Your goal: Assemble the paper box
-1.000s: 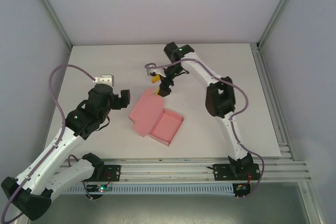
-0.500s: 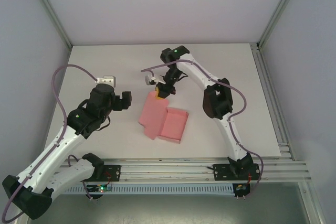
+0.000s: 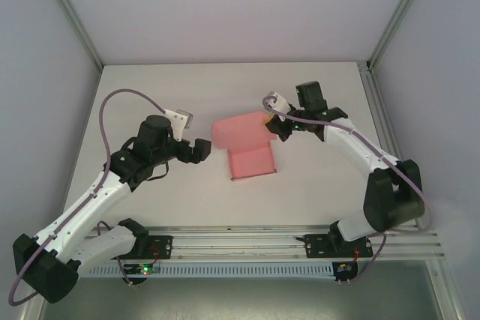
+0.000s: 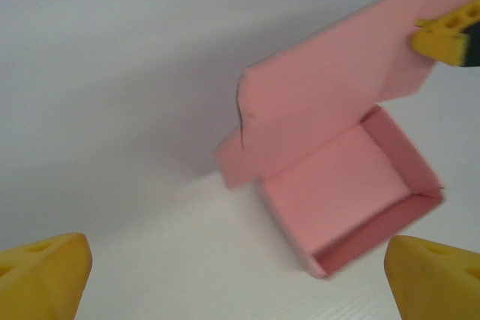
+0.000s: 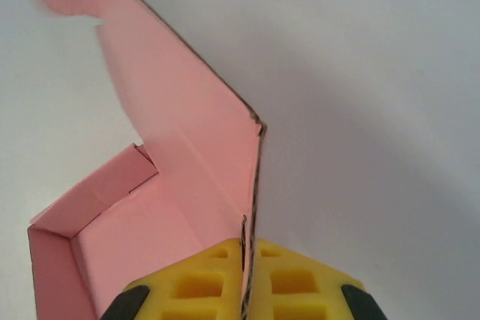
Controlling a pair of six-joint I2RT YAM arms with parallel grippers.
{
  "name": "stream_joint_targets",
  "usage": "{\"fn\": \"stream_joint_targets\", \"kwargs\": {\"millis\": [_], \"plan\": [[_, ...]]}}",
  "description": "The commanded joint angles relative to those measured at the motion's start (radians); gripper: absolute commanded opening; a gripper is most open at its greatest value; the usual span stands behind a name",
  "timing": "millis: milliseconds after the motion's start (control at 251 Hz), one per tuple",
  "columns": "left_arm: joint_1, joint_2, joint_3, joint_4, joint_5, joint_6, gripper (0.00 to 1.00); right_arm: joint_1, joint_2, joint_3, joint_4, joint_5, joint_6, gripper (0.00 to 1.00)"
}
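From above, the paper box point(image 3: 246, 148) sits open near the table's point(image 3: 150, 88) middle, its lid point(image 3: 238, 130) on the far side. The right gripper point(image 3: 271, 124) pinches the lid's right corner. The left gripper point(image 3: 204, 149) hovers just left, jaws wide and empty.

Left wrist: yellow fingertips point(image 4: 45, 275) stand apart, clear of the box point(image 4: 330, 177).

Right wrist: pads point(image 5: 195, 286) clamp the lid's edge.

The right gripper point(image 3: 270, 120) pinches the far right edge of the open pink paper box point(image 3: 244, 144) — the left gripper point(image 3: 201, 149) sits just left of it.
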Motion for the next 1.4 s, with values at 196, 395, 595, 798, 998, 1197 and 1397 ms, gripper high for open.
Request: {"fn": "stream_joint_targets", "kwargs": {"millis": [196, 395, 595, 798, 998, 1197, 1397], "plan": [[0.022, 0.254, 0.056, 0.133, 0.011, 0.216, 1.00, -0.005, -0.154, -0.200, 0.285, -0.044, 0.194, 0.00], [0.035, 0.380, 0.112, 0.164, 0.090, 0.309, 0.97, -0.018, -0.140, -0.198, 0.278, -0.096, 0.174, 0.00], [0.036, 0.431, 0.160, 0.193, 0.111, 0.368, 0.75, -0.018, -0.137, -0.194, 0.255, -0.100, 0.144, 0.00], [0.055, 0.465, 0.197, 0.132, 0.052, 0.441, 0.80, -0.020, -0.169, -0.184, 0.209, -0.129, 0.102, 0.00], [0.086, 0.481, 0.192, 0.128, 0.224, 0.445, 0.68, -0.024, -0.165, -0.177, 0.184, -0.139, 0.084, 0.00], [0.087, 0.454, 0.178, 0.173, 0.359, 0.443, 0.37, -0.026, -0.135, -0.156, 0.145, -0.092, 0.074, 0.00], [0.087, 0.466, 0.203, 0.135, 0.291, 0.407, 0.03, -0.026, -0.140, -0.164, 0.200, -0.036, 0.130, 0.00]]}}
